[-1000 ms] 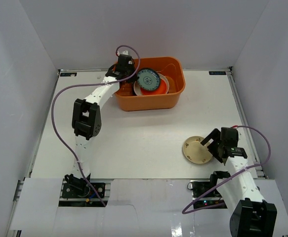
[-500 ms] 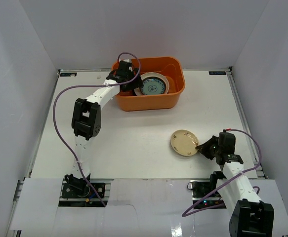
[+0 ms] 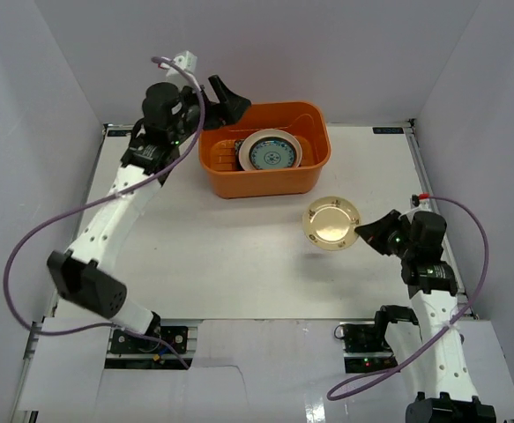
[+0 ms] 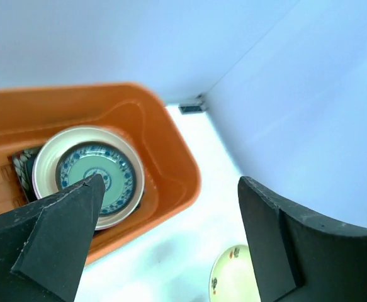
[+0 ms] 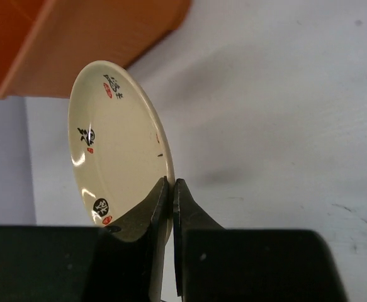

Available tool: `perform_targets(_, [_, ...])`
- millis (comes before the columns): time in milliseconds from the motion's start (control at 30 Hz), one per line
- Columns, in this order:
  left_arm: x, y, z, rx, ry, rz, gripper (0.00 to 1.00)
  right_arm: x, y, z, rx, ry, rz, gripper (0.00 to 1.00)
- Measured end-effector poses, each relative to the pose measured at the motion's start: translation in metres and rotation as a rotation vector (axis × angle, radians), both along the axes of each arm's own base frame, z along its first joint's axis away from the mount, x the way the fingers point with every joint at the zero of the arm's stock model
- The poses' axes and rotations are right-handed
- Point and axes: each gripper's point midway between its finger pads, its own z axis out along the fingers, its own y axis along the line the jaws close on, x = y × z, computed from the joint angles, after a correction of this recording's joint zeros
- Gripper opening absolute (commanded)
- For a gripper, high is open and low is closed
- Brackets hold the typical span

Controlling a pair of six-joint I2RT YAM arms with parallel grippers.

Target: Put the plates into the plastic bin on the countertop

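Round cream plate (image 3: 331, 222), one: face up, slightly tilted, rim pinched by right gripper (image 3: 362, 234) above white countertop (image 3: 239, 251). Orange rectangular plastic bin (image 3: 265, 182), one, long axis left-right: three plates (image 3: 272, 155) visible inside. Left gripper (image 3: 228, 95) spread, empty

One orange plastic bin (image 3: 265, 183), four plates: one blue-green patterned plate (image 4: 95, 178), one cream plate (image 4: 76, 134) beneath it, one dark floral plate (image 4: 21, 168) partly hidden, one beige floral plate (image 3: 331, 223), two robot arms (image 3: 115, 211), two purple cables (image 3: 27, 256).
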Motion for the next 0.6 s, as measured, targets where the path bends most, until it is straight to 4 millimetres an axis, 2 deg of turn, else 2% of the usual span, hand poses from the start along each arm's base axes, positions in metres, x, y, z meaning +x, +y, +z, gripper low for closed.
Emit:
perform_targets(67, [-0.034, 0.015, 0.035, -0.030, -0.097, -0.001, 0.98, 0.007, 0.008, 0.036, 0.030, -0.089, 0.037, 0.08])
perform_targets(100, [-0.053, 0.023, 0.043, -0.034, -0.131, 0.000, 0.98, 0.011, 0.013, 0.052, 0.046, -0.133, 0.055, 0.08])
perform_targets(167, [-0.087, 0.041, 0.048, -0.033, -0.179, 0.017, 0.98, 0.017, 0.021, 0.079, 0.075, -0.200, 0.085, 0.08])
perform_targets(233, [-0.116, 0.058, 0.035, -0.019, -0.193, 0.039, 0.98, 0.026, 0.031, 0.100, 0.096, -0.246, 0.119, 0.08])
perform_targets(300, [-0.136, 0.073, 0.008, 0.008, -0.178, 0.071, 0.98, 0.041, 0.045, 0.114, 0.104, -0.252, 0.164, 0.08])
perform_targets(367, [-0.152, 0.087, -0.028, 0.048, -0.127, 0.100, 0.98, 0.060, 0.064, 0.129, 0.086, -0.265, 0.209, 0.08])
perform_targets(467, [-0.170, 0.104, -0.087, 0.114, -0.034, 0.139, 0.98, 0.109, 0.104, 0.152, 0.046, -0.286, 0.293, 0.08])
perform_targets(533, [-0.187, 0.115, -0.130, 0.161, 0.030, 0.157, 0.98, 0.149, 0.124, 0.161, 0.019, -0.307, 0.318, 0.08])
perform_targets(600, [-0.201, 0.125, -0.158, 0.189, 0.065, 0.168, 0.98, 0.189, 0.136, 0.159, -0.014, -0.313, 0.315, 0.08])
